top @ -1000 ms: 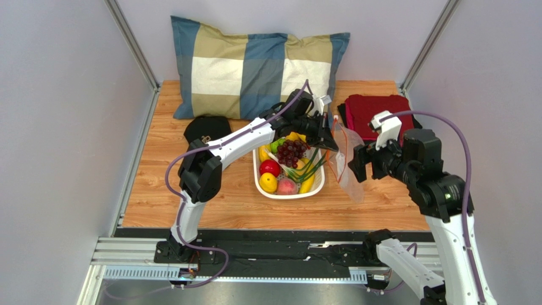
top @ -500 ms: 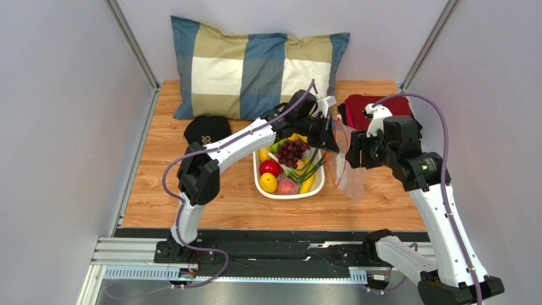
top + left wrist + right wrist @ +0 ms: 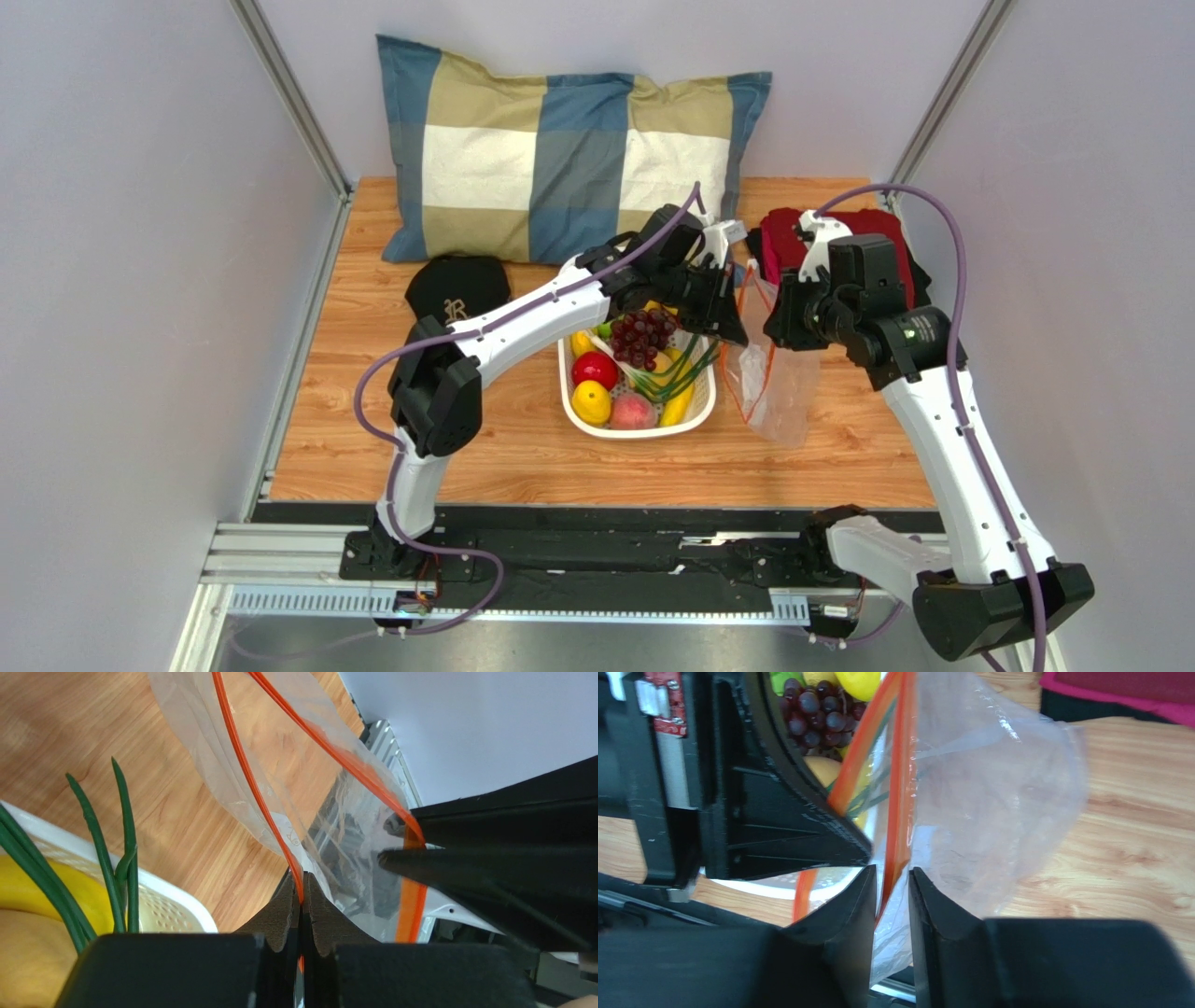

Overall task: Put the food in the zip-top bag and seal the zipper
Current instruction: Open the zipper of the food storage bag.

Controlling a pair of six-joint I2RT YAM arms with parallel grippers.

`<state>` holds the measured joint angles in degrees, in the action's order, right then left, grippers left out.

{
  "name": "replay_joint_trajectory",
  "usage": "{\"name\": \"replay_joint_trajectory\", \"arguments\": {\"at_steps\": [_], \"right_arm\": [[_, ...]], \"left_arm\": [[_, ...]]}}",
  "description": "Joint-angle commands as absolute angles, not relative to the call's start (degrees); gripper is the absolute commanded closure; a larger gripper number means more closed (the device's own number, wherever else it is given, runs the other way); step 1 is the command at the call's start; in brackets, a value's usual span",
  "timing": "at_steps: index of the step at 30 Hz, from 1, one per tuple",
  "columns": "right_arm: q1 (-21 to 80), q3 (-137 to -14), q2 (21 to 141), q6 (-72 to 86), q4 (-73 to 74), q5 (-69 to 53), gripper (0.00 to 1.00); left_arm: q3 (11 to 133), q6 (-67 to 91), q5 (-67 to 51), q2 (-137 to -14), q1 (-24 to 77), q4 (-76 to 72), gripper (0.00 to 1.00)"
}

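While left end effector (image 3: 302, 894) pinches zipper (image 3: 901, 777), right end effector (image 3: 891, 879) straddles it, jaws slightly apart

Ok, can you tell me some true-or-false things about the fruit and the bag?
The grapes sit in the white basket. True.
The zip-top bag lies flat on the table. False: the left pincer holds it up by its orange zipper.
The bag is already full. False: it is empty; the food is in the basket.
A checked pillow lies at the back of the table. True.
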<state>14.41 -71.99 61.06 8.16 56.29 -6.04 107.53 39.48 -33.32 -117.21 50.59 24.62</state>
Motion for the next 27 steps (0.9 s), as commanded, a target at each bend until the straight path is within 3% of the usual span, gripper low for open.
{"name": "replay_joint_trajectory", "arguments": {"at_steps": [1,3,9,13,16,19,20,23,27], "right_arm": [[12.0,-72.0,59.5,7.4,56.1,-3.4,0.91],[9.8,-72.0,58.6,5.5,58.9,-4.1,1.0],[3.3,-70.0,54.1,0.3,62.6,-7.8,1.0],[1.9,-69.3,52.7,-1.9,63.4,-9.7,1.0],[1.9,-69.5,52.4,-0.9,64.1,-13.8,1.0],[2.0,-69.1,52.7,1.1,63.3,-17.4,1.0],[1.9,-69.0,53.0,2.2,62.8,-17.8,1.0],[2.0,-68.9,54.1,3.2,62.2,-18.3,1.0],[1.9,-68.9,54.5,4.7,61.6,-18.7,1.0]], "left_arm": [[104.8,36.8,-33.4,-111.8,49.9,25.0,1.0],[103.2,36.7,-33.2,-110.9,48.0,24.5,1.0],[100.5,32.7,-32.3,-110.3,45.2,24.7,1.0],[101.9,30.8,-32.3,-111.4,45.2,25.2,0.9],[104.1,29.7,-34.4,-112.4,45.2,26.5,0.78],[106.1,27.7,-36.3,-112.4,45.2,27.5,0.52],[106.3,26.8,-36.6,-111.7,45.1,28.4,0.34],[105.8,22.8,-37.3,-108.5,44.1,29.5,0.15],[99.6,21.3,-37.5,-102.4,40.2,28.4,0.12]]}}
